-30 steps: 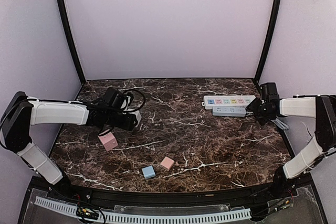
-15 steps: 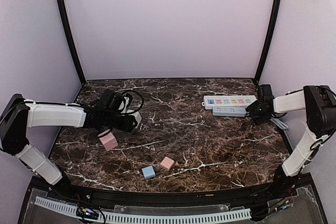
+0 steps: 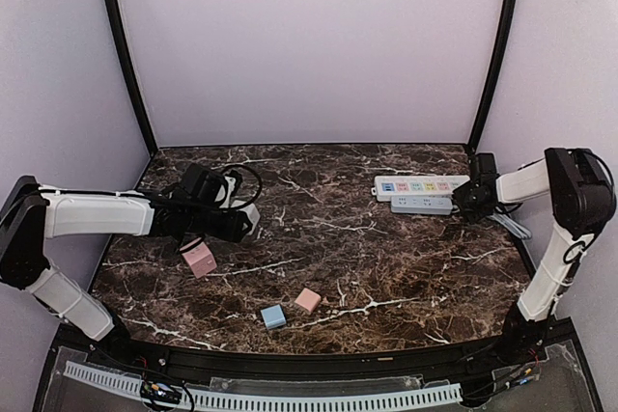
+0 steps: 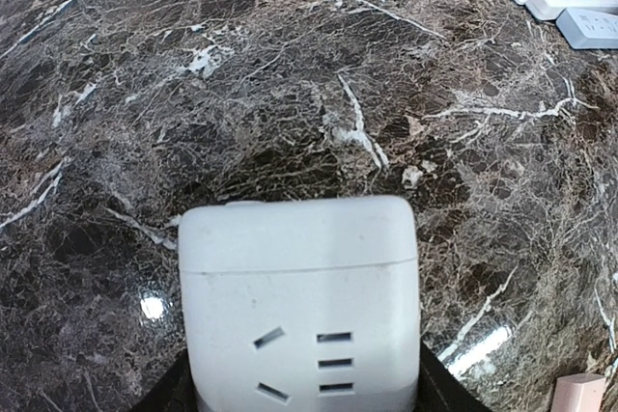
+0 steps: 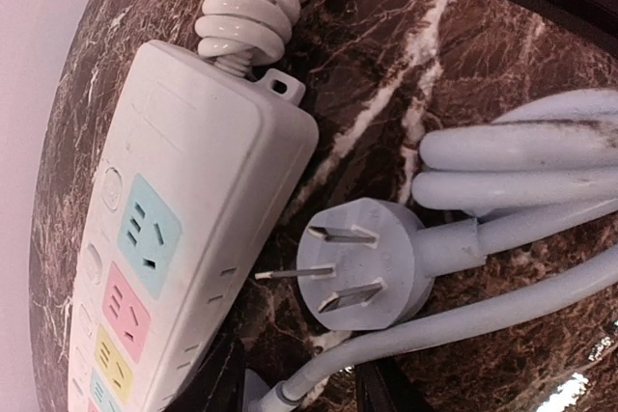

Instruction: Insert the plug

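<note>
My left gripper [image 3: 241,224] is shut on a white socket cube [image 4: 299,306], held low over the marble at the left; its dark fingers [image 4: 159,395] flank the cube's sides. A grey three-prong plug [image 5: 362,262] lies prongs-up on the table beside a white power strip with coloured sockets [image 5: 164,238]. My right gripper [image 5: 294,388] is open just short of the plug, with a grey cable [image 5: 454,325] passing between its fingers. In the top view the right gripper [image 3: 468,202] sits at the right end of the white strip [image 3: 422,184] and a grey strip [image 3: 422,205].
A pink cube [image 3: 199,260], a blue cube [image 3: 273,315] and a small pink cube [image 3: 308,299] lie at the front left. A black cable loop [image 3: 249,178] lies behind the left gripper. Thick grey cables [image 5: 521,156] are bundled at the right edge.
The right arm has shifted a little left, its elbow now further from the wall, the gripper staying by the strips' right end. The left arm has barely shifted.
</note>
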